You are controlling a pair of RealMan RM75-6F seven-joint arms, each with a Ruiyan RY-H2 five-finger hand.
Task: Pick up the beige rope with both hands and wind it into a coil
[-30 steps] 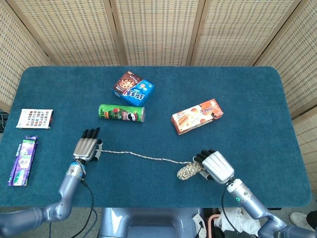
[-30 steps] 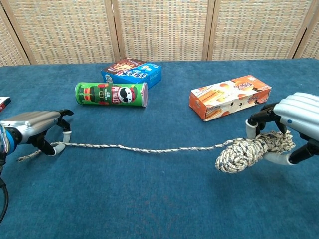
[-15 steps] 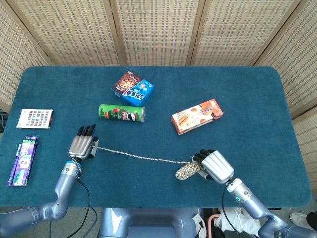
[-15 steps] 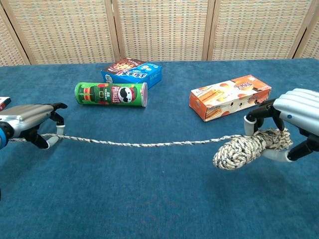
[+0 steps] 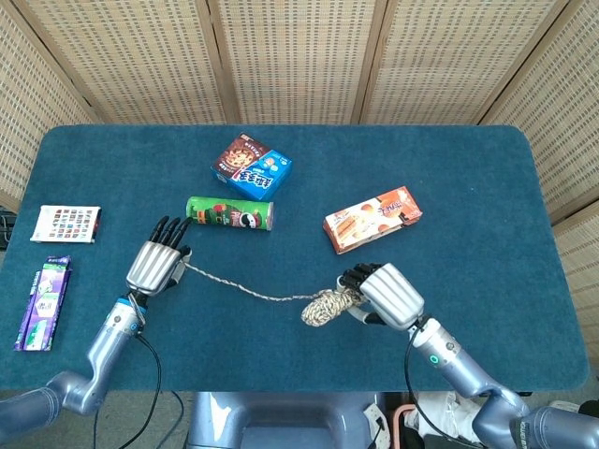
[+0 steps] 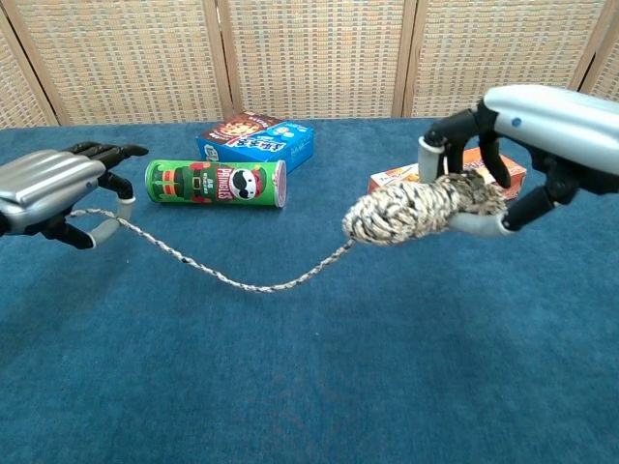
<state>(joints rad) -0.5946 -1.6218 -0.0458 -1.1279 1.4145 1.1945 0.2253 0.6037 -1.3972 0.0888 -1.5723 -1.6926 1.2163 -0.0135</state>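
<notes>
The beige rope is partly wound into a thick bundle [image 5: 324,306] [image 6: 418,209], which my right hand [image 5: 386,295] [image 6: 538,126] grips and holds up above the blue table [image 5: 487,159]. From the bundle a single strand [image 5: 245,290] [image 6: 244,283] sags down to the cloth and climbs left to my left hand [image 5: 155,262] [image 6: 56,186]. That hand is raised and pinches the strand near its free end, the other fingers stretched forward. The rope's very tip is hidden under the left hand.
A green Pringles can [image 5: 229,214] [image 6: 216,183] lies just beyond the left hand. Behind it is a blue-brown cookie box [image 5: 251,166]. An orange snack box [image 5: 372,219] lies behind the bundle. A purple packet [image 5: 44,302] and a white card [image 5: 65,224] are at the far left.
Both hands have lifted off the table. The right hand carried the bundle up and to the left, toward the left hand, and the once taut strand now hangs slack.
</notes>
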